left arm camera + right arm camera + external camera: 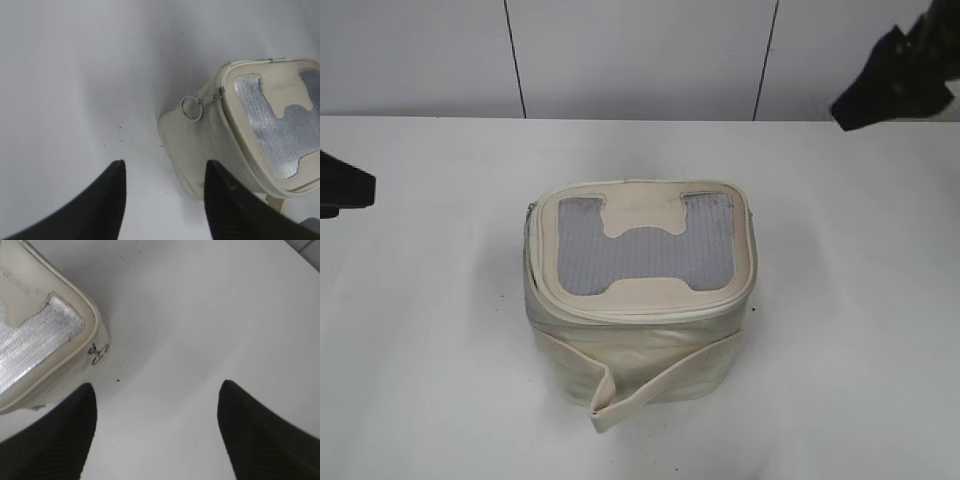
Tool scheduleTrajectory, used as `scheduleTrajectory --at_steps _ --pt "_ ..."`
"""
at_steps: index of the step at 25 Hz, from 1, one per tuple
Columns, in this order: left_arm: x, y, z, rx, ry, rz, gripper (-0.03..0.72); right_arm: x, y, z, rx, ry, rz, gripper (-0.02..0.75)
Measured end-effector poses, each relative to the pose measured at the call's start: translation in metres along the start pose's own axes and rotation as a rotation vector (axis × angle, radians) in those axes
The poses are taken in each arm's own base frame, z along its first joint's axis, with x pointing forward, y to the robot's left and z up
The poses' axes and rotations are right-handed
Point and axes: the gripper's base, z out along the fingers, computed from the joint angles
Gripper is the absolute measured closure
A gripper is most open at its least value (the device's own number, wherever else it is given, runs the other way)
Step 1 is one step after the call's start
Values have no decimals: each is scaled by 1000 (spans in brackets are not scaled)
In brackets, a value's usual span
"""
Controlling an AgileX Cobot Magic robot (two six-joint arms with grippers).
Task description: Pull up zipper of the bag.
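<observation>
The cream bag (650, 360) stands in the middle of the white table, its lid bearing a grey mesh panel (645, 250) and a cream H-shaped patch. The zipper track (650, 312) runs round the lid rim. In the left wrist view a silver slider with a ring pull (192, 108) hangs at the bag's (200, 145) corner. In the right wrist view another slider (97, 353) sits at a corner of the bag (55, 375). My left gripper (165, 167) is open, beside the bag. My right gripper (157, 387) is open over bare table.
A loose strap flap (605, 405) hangs off the bag's front side. The white table (420, 350) surrounds the bag. A tiled wall (640, 50) rises behind. My left arm (340, 185) shows at the left edge, my right arm (900, 70) at the top right.
</observation>
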Motion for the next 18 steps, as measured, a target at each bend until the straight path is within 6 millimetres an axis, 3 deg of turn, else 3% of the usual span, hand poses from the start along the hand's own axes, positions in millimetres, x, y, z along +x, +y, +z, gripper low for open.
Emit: scheduleTrajectory --at_steps 8,12,18 --pt "-40 13 30 65 35 -47 296 -68 2 49 -200 37 -122 152" --pt "-47 16 48 92 63 -43 296 -96 17 79 -298 62 -201 152" --pt "-50 -4 80 161 141 38 296 -122 49 118 -409 61 -272 152"
